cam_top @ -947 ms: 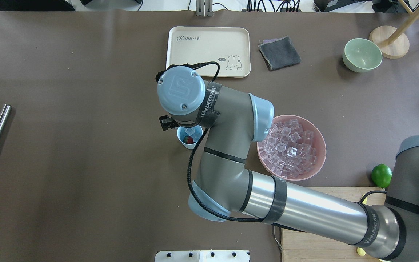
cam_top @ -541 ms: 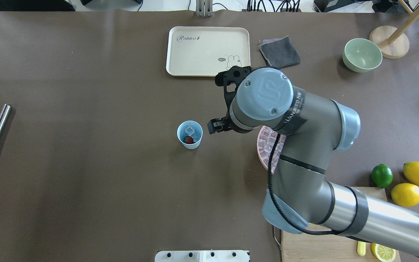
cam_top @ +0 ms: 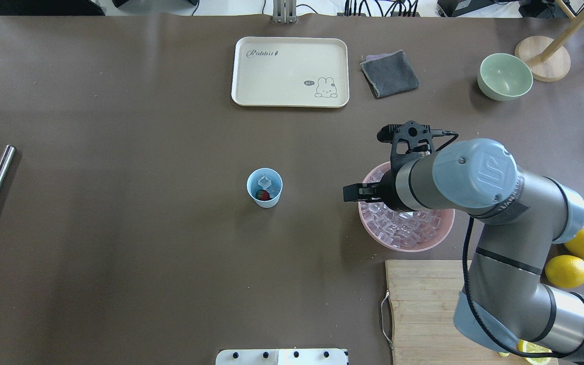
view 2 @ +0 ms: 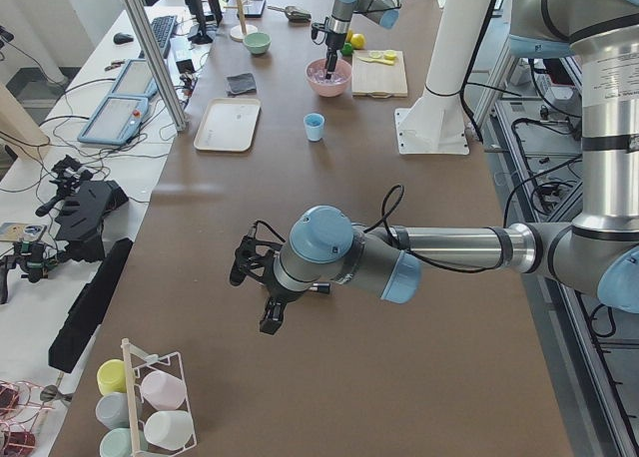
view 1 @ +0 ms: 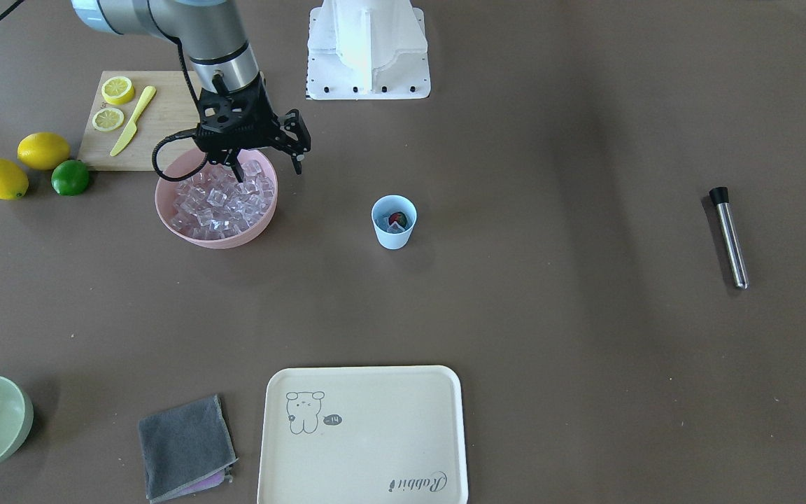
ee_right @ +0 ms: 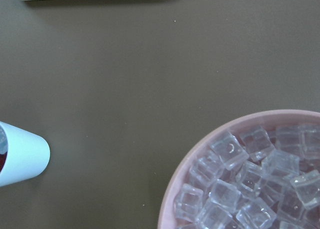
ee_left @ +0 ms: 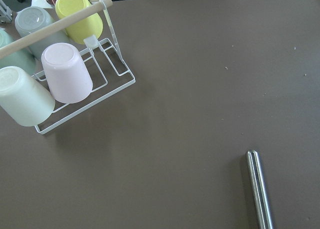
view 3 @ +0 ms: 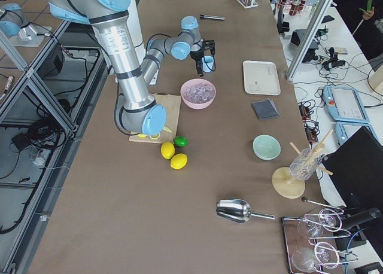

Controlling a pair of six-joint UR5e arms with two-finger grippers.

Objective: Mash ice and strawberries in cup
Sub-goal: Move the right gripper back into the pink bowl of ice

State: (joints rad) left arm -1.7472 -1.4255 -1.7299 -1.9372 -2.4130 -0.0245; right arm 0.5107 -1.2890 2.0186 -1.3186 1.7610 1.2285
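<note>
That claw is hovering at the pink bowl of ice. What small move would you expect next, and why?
Probably it should draw the right gripper back from the cup, past the pink bowl, and leave the ice alone. The gripper hangs open and empty above the bowl's cup-side rim, while the cup already holds a strawberry and, as far as shows, one cube.

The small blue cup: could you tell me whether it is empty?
Not empty: the cup stands upright, holding a red strawberry and an ice cube.
</note>
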